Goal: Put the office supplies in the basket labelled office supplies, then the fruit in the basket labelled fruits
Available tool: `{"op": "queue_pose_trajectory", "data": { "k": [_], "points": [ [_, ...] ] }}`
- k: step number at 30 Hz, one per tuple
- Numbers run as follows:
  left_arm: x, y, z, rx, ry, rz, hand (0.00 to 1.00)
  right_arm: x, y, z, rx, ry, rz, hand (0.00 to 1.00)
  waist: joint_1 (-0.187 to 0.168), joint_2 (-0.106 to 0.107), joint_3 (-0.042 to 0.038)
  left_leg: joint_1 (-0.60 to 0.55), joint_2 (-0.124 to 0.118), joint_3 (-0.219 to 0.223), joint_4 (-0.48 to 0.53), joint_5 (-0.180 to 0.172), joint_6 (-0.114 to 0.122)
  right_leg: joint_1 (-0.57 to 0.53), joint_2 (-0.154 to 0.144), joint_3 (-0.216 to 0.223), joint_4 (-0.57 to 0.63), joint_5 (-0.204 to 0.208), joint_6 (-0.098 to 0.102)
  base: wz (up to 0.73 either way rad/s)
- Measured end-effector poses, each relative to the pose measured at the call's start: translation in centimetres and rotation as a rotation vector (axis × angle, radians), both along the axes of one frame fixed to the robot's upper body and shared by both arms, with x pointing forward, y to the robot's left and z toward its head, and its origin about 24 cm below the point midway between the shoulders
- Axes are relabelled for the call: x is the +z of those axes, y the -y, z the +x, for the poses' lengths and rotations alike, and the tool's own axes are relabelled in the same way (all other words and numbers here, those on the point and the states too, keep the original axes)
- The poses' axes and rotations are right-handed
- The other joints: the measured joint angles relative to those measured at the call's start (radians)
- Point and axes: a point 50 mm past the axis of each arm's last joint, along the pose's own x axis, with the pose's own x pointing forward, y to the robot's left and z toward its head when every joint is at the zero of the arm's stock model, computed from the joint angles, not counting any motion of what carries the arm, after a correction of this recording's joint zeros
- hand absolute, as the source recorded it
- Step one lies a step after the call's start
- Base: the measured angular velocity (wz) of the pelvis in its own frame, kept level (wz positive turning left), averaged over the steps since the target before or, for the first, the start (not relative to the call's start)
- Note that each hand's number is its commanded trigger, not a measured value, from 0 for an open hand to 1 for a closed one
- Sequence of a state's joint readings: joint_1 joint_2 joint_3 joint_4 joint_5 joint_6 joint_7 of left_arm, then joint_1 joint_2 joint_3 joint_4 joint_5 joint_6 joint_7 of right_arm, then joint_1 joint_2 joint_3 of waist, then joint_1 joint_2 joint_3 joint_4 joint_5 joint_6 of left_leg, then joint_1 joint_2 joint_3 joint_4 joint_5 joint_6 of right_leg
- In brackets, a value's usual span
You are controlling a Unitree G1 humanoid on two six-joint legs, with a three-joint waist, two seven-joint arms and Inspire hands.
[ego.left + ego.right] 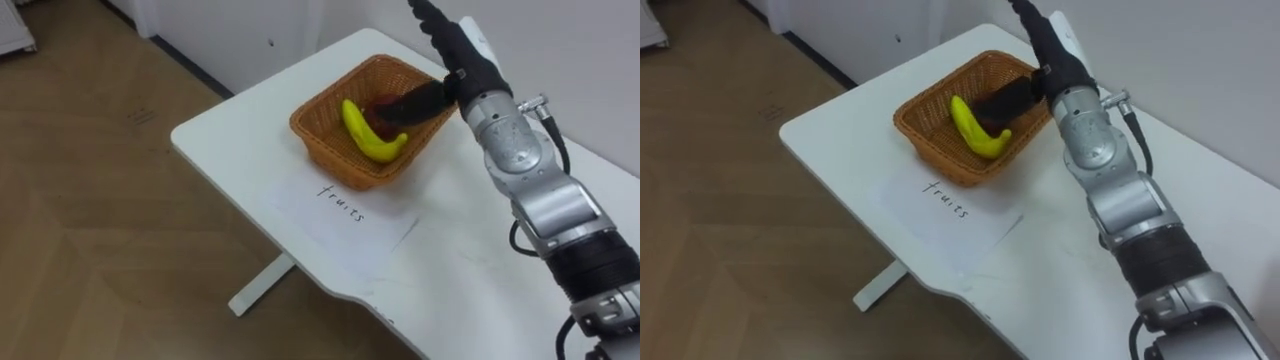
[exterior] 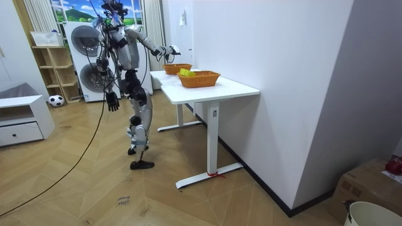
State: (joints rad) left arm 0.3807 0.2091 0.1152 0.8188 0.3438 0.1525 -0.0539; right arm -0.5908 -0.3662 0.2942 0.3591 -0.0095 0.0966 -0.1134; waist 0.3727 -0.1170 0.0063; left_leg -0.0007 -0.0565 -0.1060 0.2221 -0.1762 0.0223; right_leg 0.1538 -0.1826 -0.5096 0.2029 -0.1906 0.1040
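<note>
- A white table (image 1: 470, 270) by a wall; a wicker basket (image 1: 330, 150) near its corner.
- A label (image 1: 340, 205) before the basket; banana (image 1: 368, 135) and a dark red fruit (image 1: 379, 104) inside.
- The right hand (image 1: 458, 55) spread over the basket, empty: the drop looks done; next, withdraw the hand.
- Room view adds a second basket (image 2: 198, 79) beside it and the left hand (image 2: 113, 100), open.

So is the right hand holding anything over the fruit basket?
Nothing held: the right hand is open above the basket, fingers straight; the banana lies inside.
</note>
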Motion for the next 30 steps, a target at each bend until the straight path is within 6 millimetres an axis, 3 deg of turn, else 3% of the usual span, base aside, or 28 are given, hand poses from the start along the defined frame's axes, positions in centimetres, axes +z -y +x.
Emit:
{"op": "queue_pose_trajectory", "data": {
  "k": [4,9,14,30],
  "points": [
    [-0.1,-0.1,0.8,0.001,0.010,0.006,0.00,1.3,0.1,-0.2,0.002,0.055,0.000,0.00,-0.042,0.014,-0.0057,-0.003,0.004,0.013,-0.001,0.001,0.001,0.000,0.000,0.007,0.000,0.000,0.000,-0.07],
    [-0.1,0.1,2.5,-0.022,0.037,0.003,0.00,3.8,1.6,-0.4,-0.035,0.147,0.020,0.00,-0.077,0.017,-0.0062,0.001,0.013,0.046,-0.009,0.001,0.001,-0.024,0.005,0.047,-0.001,0.000,0.000,-0.20],
    [0.0,0.0,3.0,-0.029,0.057,0.021,0.00,5.9,2.8,-0.9,-0.048,0.223,-0.006,0.00,-0.147,0.017,-0.0061,0.011,0.016,0.076,-0.025,0.001,0.001,-0.033,0.006,0.097,0.001,0.000,0.000,-0.19],
    [0.3,-0.1,5.2,-0.040,0.124,0.043,0.00,9.1,7.9,-1.7,-0.223,0.334,0.001,0.00,-0.318,0.011,-0.0063,0.033,0.031,0.150,-0.041,0.000,0.000,-0.051,0.013,0.154,-0.002,0.001,-0.002,-0.13]
  ]
}}
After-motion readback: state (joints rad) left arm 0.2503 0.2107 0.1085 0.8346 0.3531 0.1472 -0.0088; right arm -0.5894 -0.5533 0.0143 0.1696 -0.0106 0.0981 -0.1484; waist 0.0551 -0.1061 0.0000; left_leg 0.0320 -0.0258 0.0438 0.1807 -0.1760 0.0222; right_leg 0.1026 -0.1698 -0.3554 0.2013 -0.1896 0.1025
